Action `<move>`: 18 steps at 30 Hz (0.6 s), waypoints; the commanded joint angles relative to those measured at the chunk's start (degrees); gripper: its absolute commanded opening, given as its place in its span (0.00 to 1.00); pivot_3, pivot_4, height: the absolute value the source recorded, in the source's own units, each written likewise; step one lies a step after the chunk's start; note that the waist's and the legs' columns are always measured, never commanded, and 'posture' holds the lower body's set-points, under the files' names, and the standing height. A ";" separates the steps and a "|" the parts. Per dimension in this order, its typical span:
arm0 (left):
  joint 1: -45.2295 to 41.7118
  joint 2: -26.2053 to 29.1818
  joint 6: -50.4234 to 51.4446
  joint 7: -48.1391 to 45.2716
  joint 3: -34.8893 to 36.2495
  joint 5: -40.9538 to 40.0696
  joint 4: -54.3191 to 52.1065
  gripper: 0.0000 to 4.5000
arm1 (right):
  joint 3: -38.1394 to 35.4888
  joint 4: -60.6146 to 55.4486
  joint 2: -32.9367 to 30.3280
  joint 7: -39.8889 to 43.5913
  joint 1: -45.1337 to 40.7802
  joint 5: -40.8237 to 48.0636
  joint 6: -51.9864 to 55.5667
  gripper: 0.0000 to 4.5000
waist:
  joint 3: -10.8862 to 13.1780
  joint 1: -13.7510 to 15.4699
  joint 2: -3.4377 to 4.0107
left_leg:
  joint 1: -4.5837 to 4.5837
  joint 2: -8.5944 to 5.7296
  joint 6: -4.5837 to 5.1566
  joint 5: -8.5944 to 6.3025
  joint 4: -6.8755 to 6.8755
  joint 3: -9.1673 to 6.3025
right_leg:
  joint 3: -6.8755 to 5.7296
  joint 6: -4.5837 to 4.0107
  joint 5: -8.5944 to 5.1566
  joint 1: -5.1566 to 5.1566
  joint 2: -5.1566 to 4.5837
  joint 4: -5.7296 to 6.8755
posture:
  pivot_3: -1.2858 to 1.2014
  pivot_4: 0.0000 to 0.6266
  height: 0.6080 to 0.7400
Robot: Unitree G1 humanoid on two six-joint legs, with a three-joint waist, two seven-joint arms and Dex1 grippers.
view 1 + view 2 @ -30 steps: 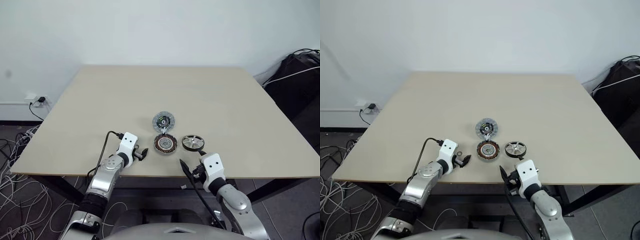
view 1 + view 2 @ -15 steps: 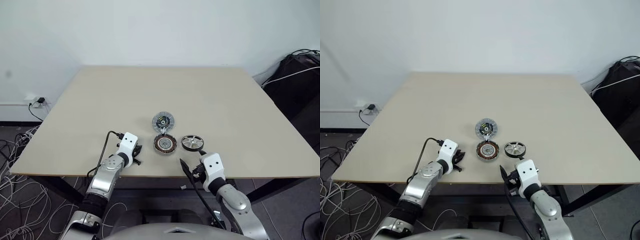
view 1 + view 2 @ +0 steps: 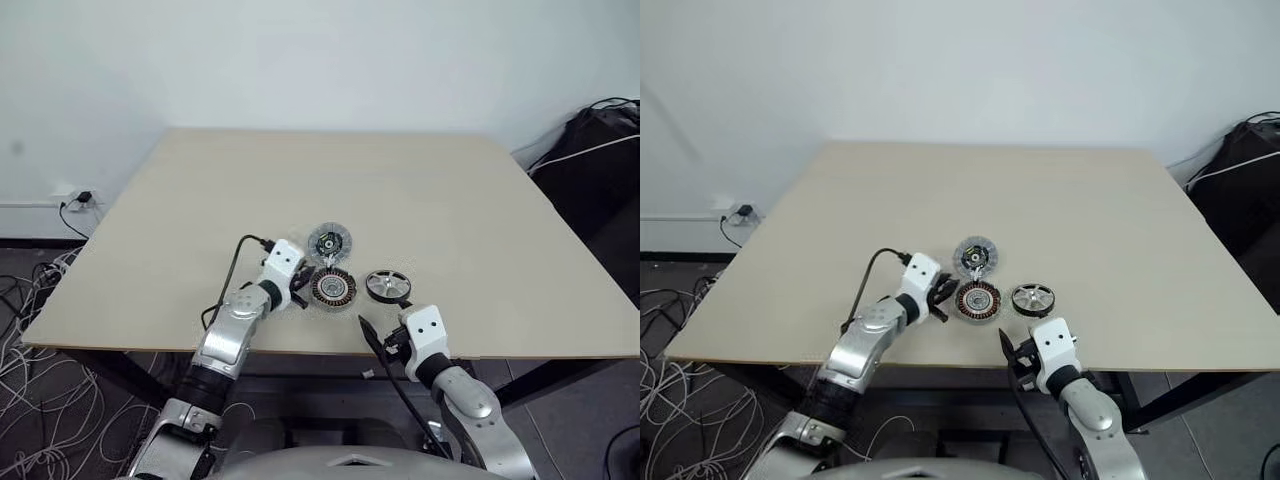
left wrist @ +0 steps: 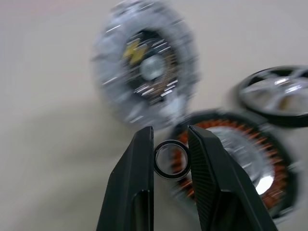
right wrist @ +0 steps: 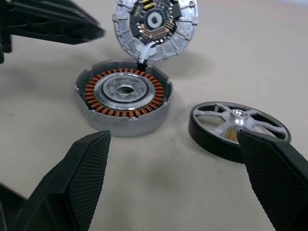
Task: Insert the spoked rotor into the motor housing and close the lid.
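Beige worktop (image 3: 420,190), white wall behind. Housing (image 3: 332,288) near front edge; lid (image 3: 329,242) just behind, upright, green-black face toward me; rotor (image 3: 386,285) just right of housing. Left fingers (image 4: 168,144) pinch small black ring (image 4: 171,159) beside housing. Right fingers (image 5: 178,159) spread wide, empty, near rotor.

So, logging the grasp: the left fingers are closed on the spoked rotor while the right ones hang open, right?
Not the spoked rotor, which lies untouched on the table. The left wrist view shows the left gripper pinching a small dark ring. The right gripper is indeed open.
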 commanded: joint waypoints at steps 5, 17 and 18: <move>-3.82 -1.97 -1.05 -2.24 -3.97 0.87 3.89 0.15 | -0.44 -3.33 0.96 -1.12 -0.03 -0.28 -0.22 1.00 | 0.00 0.06 0.00 | 0.02 0.01 0.00 0.02 0.05 -0.01 | -0.01 0.01 0.00 0.00 0.02 0.01 | 0.52 0.00 1.00; -5.53 -4.33 -2.29 -1.99 -4.67 1.67 9.57 0.15 | -0.61 -3.84 1.05 -1.75 0.97 -0.46 -0.89 1.00 | 0.04 0.13 -0.06 | 0.00 0.01 0.15 0.06 0.12 -0.02 | -0.02 0.07 0.03 0.01 0.02 0.01 | 0.52 0.00 1.00; -5.62 -4.47 -2.34 -1.93 -4.67 1.75 9.71 0.15 | -0.66 -3.87 1.02 -1.74 1.00 -0.46 -0.88 1.00 | 0.04 0.13 -0.06 | -0.01 0.01 0.15 0.06 0.13 -0.02 | -0.02 0.07 0.03 0.01 0.02 0.01 | 0.52 0.00 1.00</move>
